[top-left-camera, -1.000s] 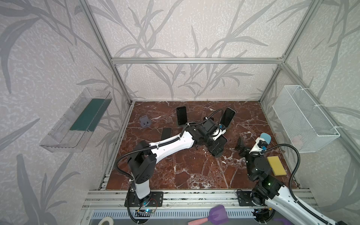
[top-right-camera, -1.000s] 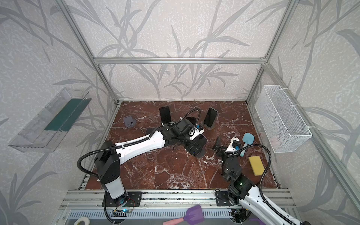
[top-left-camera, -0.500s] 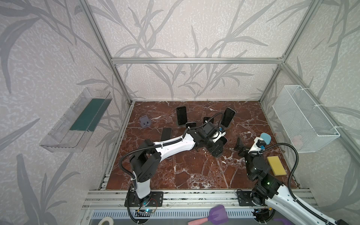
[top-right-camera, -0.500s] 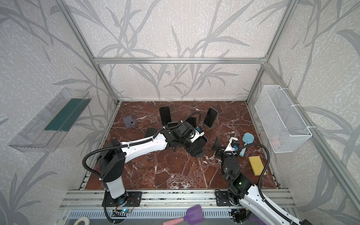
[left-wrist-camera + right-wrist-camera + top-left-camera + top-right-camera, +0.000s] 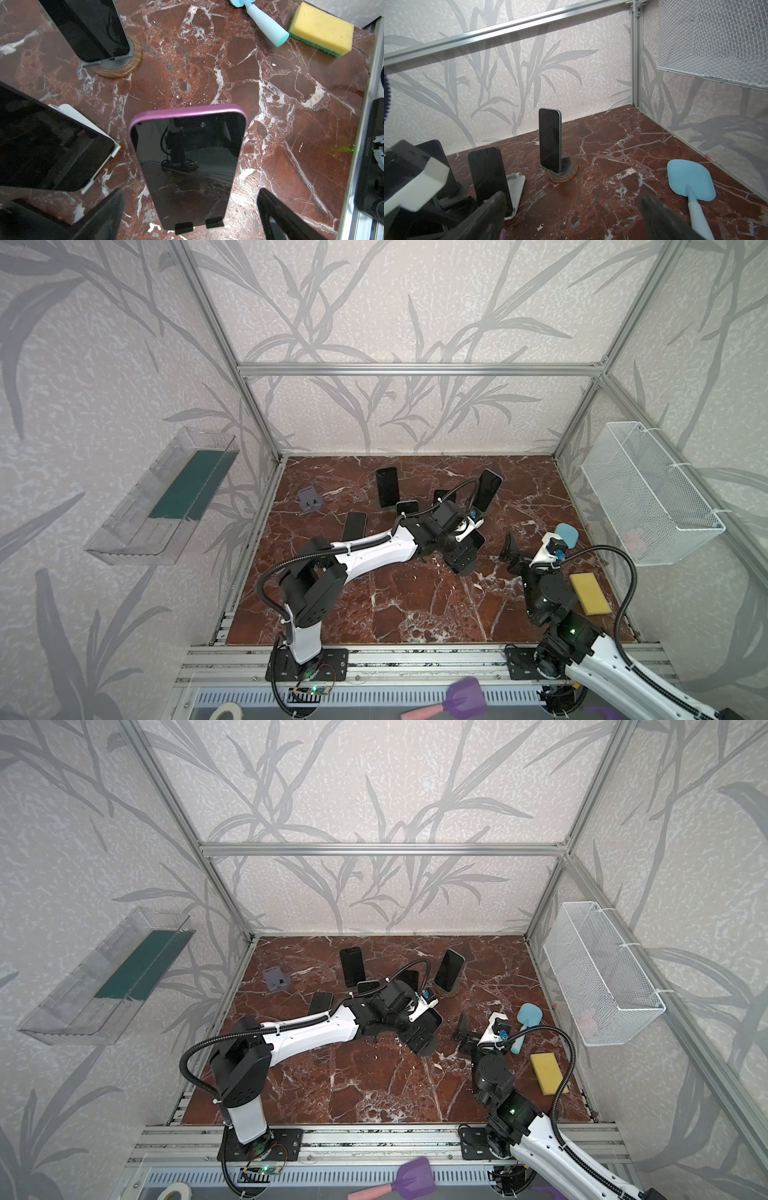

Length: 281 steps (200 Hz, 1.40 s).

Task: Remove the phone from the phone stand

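In the left wrist view a phone point(image 5: 187, 166) with a purple rim and a dark screen leans on a black phone stand point(image 5: 184, 227), held by two small hooks at its lower edge. My left gripper point(image 5: 191, 218) is open, with one finger on each side of the phone's lower end and neither touching it. In both top views the left gripper point(image 5: 463, 558) point(image 5: 419, 1038) reaches over this spot and covers most of the phone. To its right my right gripper point(image 5: 513, 553) point(image 5: 571, 220) hovers low over bare marble, open and empty.
Other phones stand nearby: one on a round wooden-based stand point(image 5: 487, 489) point(image 5: 550, 141), one on a white stand point(image 5: 488, 174), more at the back point(image 5: 387, 487). A blue spatula point(image 5: 566, 534) and a yellow sponge point(image 5: 589, 593) lie at right. A wire basket point(image 5: 648, 497) hangs on the right wall.
The left arm's elbow has shifted a little to the right while its gripper stayed over the phone. The right arm has hardly moved. Both grippers stayed open.
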### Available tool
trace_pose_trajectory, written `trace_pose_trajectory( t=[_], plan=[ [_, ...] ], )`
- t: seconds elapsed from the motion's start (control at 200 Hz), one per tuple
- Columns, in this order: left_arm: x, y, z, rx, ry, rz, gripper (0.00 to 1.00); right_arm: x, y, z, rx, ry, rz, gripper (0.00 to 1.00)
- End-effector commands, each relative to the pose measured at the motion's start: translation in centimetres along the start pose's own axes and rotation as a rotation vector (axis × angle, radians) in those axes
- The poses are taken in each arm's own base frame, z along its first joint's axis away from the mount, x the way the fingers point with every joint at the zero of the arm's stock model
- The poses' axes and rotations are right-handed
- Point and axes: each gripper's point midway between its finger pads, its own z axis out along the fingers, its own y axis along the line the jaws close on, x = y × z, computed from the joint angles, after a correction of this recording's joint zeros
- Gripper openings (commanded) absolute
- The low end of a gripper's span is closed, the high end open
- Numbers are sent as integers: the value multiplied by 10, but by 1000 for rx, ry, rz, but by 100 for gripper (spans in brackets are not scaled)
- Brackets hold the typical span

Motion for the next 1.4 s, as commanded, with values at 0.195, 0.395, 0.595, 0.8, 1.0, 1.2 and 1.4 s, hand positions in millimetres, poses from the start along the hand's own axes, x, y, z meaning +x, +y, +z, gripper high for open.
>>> trace_pose_trajectory(
  t=[0.195,0.395,0.595,0.8,1.0,1.2,1.4],
  plan=[
    [-21,3,2,-16,-34,26,99,-8,1,-1,-5,-16,35,99],
    [-31,5,5,-18,-5,-11,99,-4,4,0,-20,-2,38,99],
    [-38,3,3,-2,-11,-51,99,-3,8,1,-34,8,40,99],
    [-40,2,10,21,6,-94,99,-3,9,1,-44,12,42,99],
    [-40,3,15,42,22,-124,99,-3,10,0,-47,12,41,99],
    [-33,8,18,25,44,-129,99,-3,10,0,-50,12,42,99],
    [-30,5,23,51,51,-142,99,-2,10,0,-51,15,41,99]
  ],
)
